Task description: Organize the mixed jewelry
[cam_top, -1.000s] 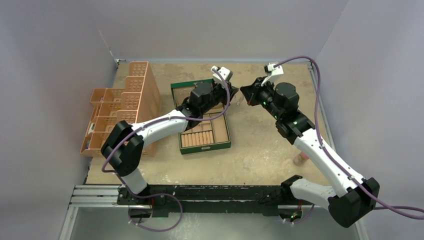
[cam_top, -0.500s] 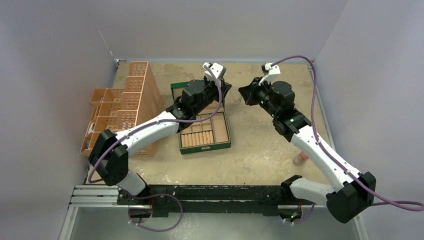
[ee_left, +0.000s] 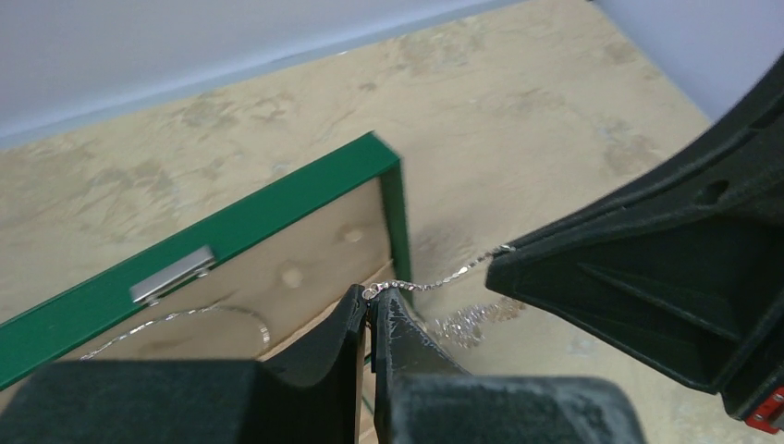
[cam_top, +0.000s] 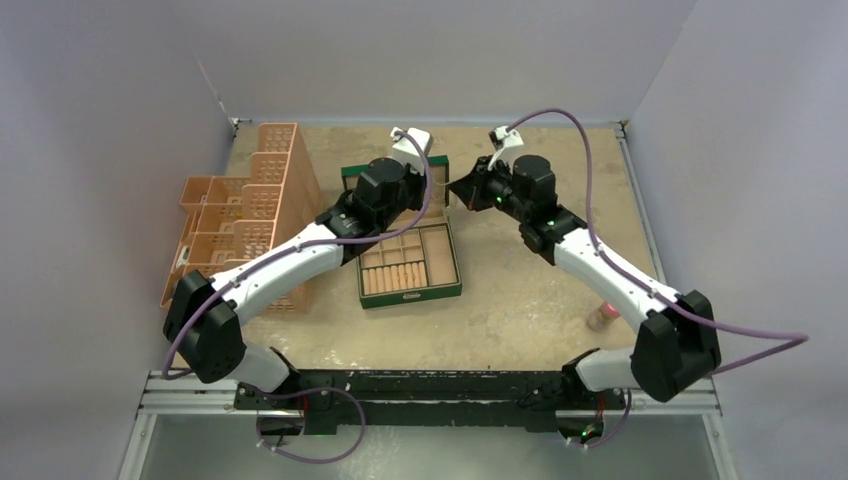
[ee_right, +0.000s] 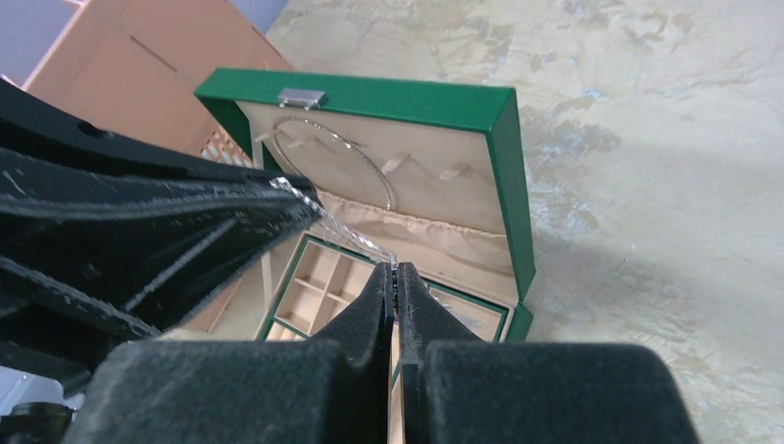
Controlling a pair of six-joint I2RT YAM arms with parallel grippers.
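The left gripper [ee_left: 374,305] clamps 1 end of the glittery silver chain [ee_left: 444,275]; the right gripper [ee_right: 396,276] clamps the other, the strand stretched between them at the lid of the open green box [ee_right: 398,95]. Lowering both together, strand kept taut, should seat it without tangling.

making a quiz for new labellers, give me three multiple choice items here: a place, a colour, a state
1. Where in the green box with tan compartments is the thin silver wire hoop? A front compartment; B inside the raised lid; C under the box.
2. The box's outside is: A green; B blue; C red.
3. The glittery silver chain is: A coiled in the box; B flat on the lid; C stretched between the left hand and right hand.
Answers: 1 B, it hangs against the lid's lining; 2 A, its rim is green; 3 C, both hands are shut on it.
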